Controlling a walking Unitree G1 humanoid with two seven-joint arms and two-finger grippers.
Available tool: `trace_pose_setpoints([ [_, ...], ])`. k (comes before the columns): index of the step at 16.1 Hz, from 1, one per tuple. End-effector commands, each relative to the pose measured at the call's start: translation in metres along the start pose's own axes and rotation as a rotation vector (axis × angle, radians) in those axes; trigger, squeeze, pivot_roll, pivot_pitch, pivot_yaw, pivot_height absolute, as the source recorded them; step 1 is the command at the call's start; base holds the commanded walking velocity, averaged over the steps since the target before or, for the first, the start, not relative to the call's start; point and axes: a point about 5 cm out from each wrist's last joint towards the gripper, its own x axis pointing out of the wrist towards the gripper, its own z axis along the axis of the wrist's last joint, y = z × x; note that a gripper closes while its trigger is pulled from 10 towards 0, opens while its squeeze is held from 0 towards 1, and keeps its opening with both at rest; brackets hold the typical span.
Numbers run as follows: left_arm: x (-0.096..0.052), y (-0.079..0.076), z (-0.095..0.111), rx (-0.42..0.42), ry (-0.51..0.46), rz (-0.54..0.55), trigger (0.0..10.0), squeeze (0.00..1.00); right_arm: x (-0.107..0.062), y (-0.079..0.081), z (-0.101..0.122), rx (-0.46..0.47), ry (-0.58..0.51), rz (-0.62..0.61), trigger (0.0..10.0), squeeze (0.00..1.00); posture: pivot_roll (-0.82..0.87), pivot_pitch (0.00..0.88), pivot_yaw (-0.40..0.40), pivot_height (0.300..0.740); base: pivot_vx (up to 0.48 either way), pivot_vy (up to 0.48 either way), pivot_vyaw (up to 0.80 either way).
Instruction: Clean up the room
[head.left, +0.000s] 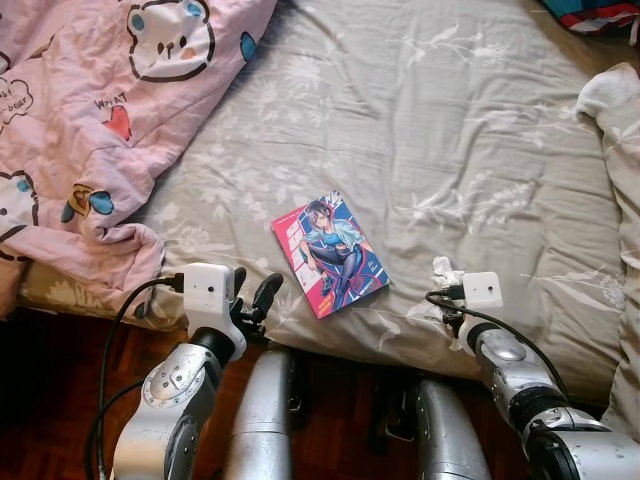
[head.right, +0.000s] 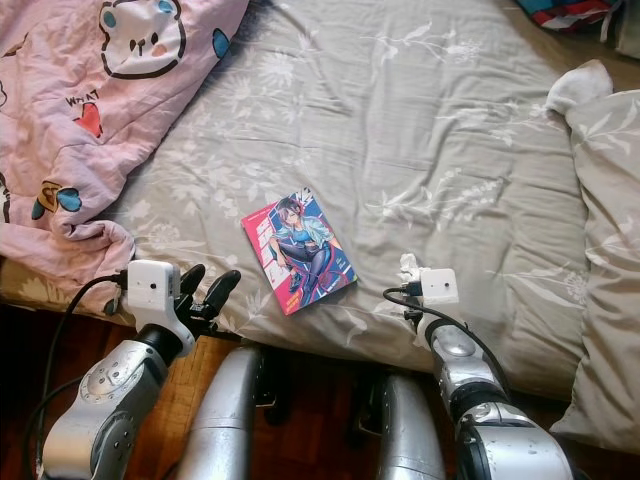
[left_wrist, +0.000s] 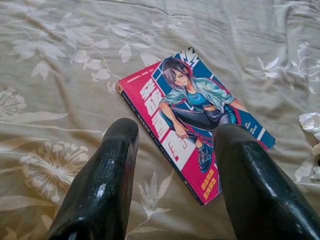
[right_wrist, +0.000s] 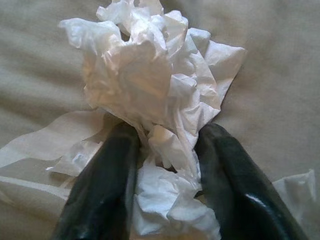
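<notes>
Right end effector (right_wrist: 162, 145) around crumpled tissue (right_wrist: 150, 85)

A bed with a grey floral sheet (head.left: 450, 130), pink cartoon quilt (head.left: 90, 130) at ten o'clock, dark wooden floor (head.left: 50, 380) at seven.

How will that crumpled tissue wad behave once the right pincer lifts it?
The tissue looks thin and heavily creased, so it is probably very light and will squash rather than resist. The right pincer has its fingers around the lower folds, so loose flaps may trail or tear off. It lies on the soft bedsheet; rolling seems unlikely.
</notes>
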Motion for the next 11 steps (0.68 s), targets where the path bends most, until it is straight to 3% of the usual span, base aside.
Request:
trace_pose_setpoints([
  [1, -0.0059, 0.0013, -0.0090, 0.004, 0.034, 0.012, 10.0, 0.00, -0.0043, 0.0042, -0.0241, 0.012, 0.069, 0.005, 0.0, 0.00, 0.22, 0.604, 0.117, 0.646, 0.000, 0.000, 0.00],
  [11, -0.0073, 0.0061, -0.0161, 0.008, 0.046, 0.043, 10.0, 0.00, -0.0064, -0.0006, -0.0251, 0.063, 0.008, -0.053, 0.0, 0.00, 0.21, 0.589, 0.110, 0.646, 0.000, 0.000, 0.00],
])
